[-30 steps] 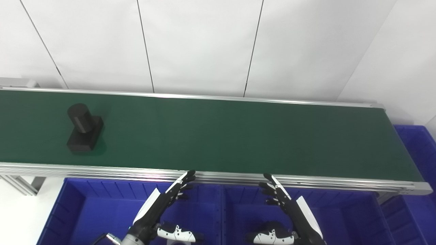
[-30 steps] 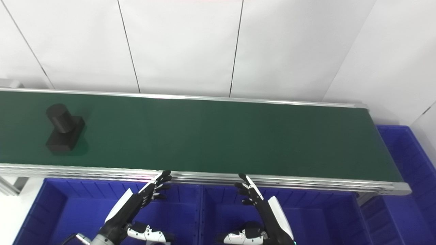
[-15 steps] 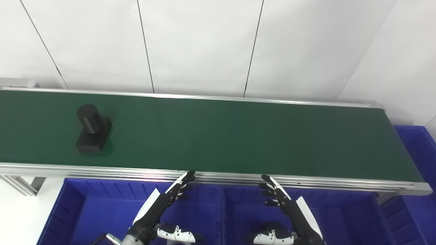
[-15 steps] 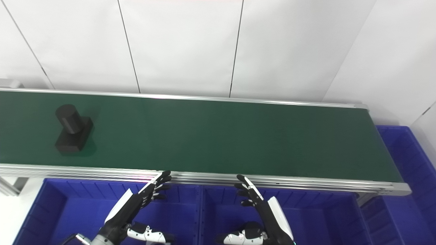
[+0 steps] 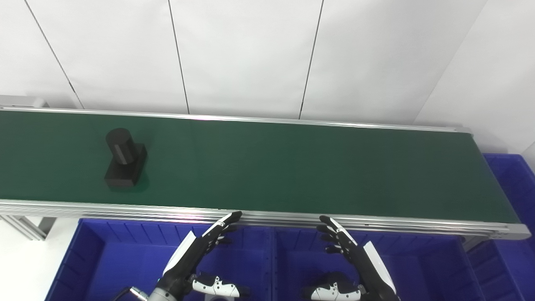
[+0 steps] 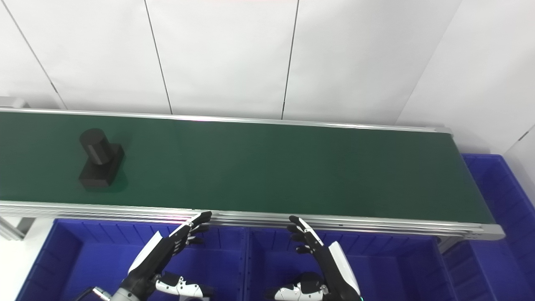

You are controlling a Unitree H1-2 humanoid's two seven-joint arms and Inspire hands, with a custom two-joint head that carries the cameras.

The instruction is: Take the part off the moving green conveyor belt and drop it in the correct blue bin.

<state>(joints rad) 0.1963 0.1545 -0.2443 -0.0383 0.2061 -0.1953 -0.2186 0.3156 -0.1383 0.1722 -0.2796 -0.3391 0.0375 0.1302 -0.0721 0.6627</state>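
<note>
Waiting step: the black part [image 5: 123,160] (a cylinder on a block) rides the green conveyor belt [image 5: 292,167] far left. The left hand [image 5: 200,251] and right hand [image 5: 353,255] hover spread, empty, over the blue bins [image 5: 104,255]; next comes a timed reach.

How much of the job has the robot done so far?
Nothing is finished yet. The black part sits on the green belt, far to the left of both hands. The left hand and right hand wait open above the blue bins, holding nothing. Grabbing the part and dropping it in a bin are both left.
</note>
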